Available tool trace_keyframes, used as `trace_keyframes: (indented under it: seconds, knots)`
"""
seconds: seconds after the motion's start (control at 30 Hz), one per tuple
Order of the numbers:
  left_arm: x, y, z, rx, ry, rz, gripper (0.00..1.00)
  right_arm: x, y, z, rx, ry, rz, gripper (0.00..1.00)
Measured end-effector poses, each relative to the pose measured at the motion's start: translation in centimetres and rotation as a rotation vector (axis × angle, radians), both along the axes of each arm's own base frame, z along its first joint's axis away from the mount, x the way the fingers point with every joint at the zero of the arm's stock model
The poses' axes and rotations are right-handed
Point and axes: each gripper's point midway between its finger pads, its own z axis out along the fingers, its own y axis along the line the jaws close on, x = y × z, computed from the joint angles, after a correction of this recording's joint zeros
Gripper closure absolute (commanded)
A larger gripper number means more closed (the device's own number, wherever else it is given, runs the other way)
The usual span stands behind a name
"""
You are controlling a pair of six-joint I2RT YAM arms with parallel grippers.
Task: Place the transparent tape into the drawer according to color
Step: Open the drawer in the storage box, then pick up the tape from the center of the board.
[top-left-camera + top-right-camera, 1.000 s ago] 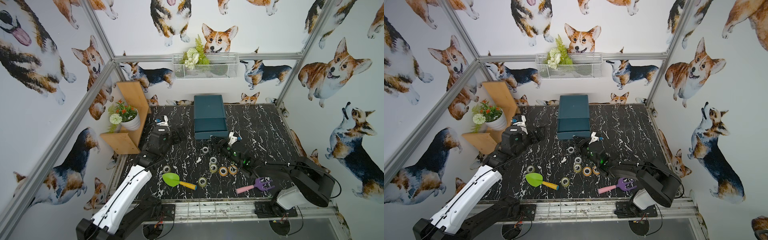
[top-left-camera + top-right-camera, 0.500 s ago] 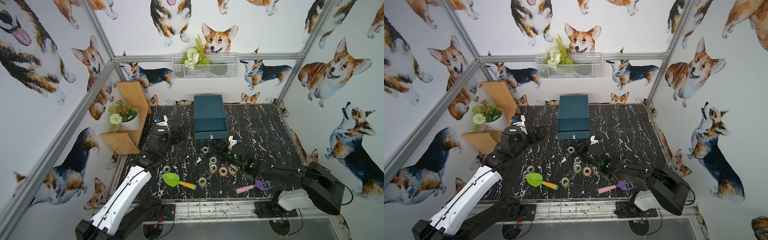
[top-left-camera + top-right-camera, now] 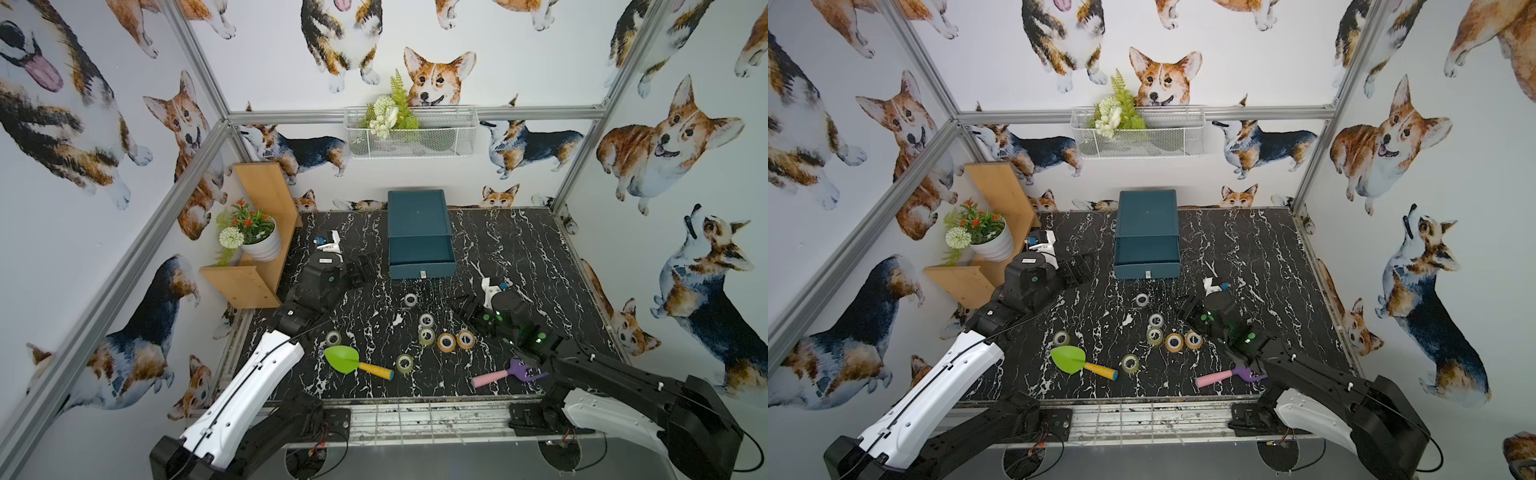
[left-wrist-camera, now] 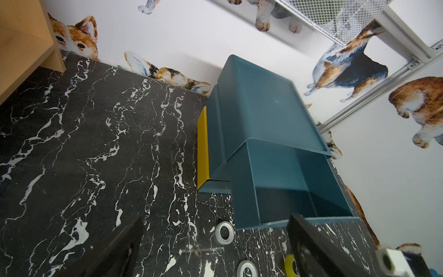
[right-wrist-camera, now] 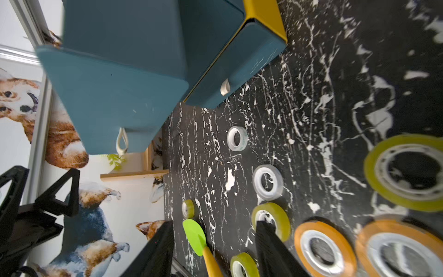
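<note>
The teal drawer unit (image 3: 417, 216) stands at the back with its top drawer (image 4: 287, 187) pulled out; the part of its inside that shows is bare. Transparent tape rolls lie loose on the black marble table: clear ones (image 3: 410, 300) (image 3: 427, 320), yellow-green ones (image 3: 427, 336) (image 3: 404, 363) (image 3: 332, 338) and two orange ones (image 3: 446, 341) (image 3: 466, 339). The right wrist view has one more yellow-green roll (image 5: 405, 172) close by. My right gripper (image 3: 467, 309) (image 5: 213, 249) hovers open just right of the orange rolls, holding nothing. My left gripper (image 3: 365, 268) (image 4: 215, 249) stands wide open left of the drawer front.
A green scoop (image 3: 343, 359) with a yellow handle and a purple fork (image 3: 511, 372) lie near the table's front edge. A wooden shelf (image 3: 257, 249) with a potted plant (image 3: 255, 237) stands at the left wall. A wire basket (image 3: 409, 133) hangs on the back wall.
My right gripper has drawn back from the drawer toward the near right, its jaws have widened, and the arm's elbow has swung outward. The left arm has shifted slightly, its gripper a little to the right.
</note>
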Motion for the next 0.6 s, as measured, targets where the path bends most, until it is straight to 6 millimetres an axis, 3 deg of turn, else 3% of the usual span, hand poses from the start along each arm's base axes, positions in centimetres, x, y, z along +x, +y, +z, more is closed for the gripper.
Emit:
trace_keyframes:
  seconds: [0.17, 0.2, 0.33, 0.5, 0.6]
  knots:
    - [-0.2, -0.6, 0.2, 0.007, -0.006, -0.025, 0.0, 0.0, -2.9, -1.1, -0.239, -0.008, -0.014, 0.38]
    - [-0.3, -0.8, 0.3, 0.009, -0.008, -0.033, 0.01, 0.3, -3.4, -1.8, -0.303, 0.005, -0.018, 0.33]
    - [-0.6, -1.1, 0.6, 0.013, -0.016, -0.053, 0.01, 2.1, -5.8, -3.9, -0.5, 0.041, -0.084, 0.32]
    - [-0.9, -1.1, 1.1, 0.02, -0.035, -0.053, 0.01, 4.5, -10.0, -6.9, -0.625, 0.115, -0.202, 0.32]
    - [-1.0, -1.3, 1.1, 0.025, -0.037, -0.059, 0.0, 5.4, -10.2, -8.2, -0.674, 0.137, -0.194, 0.3]
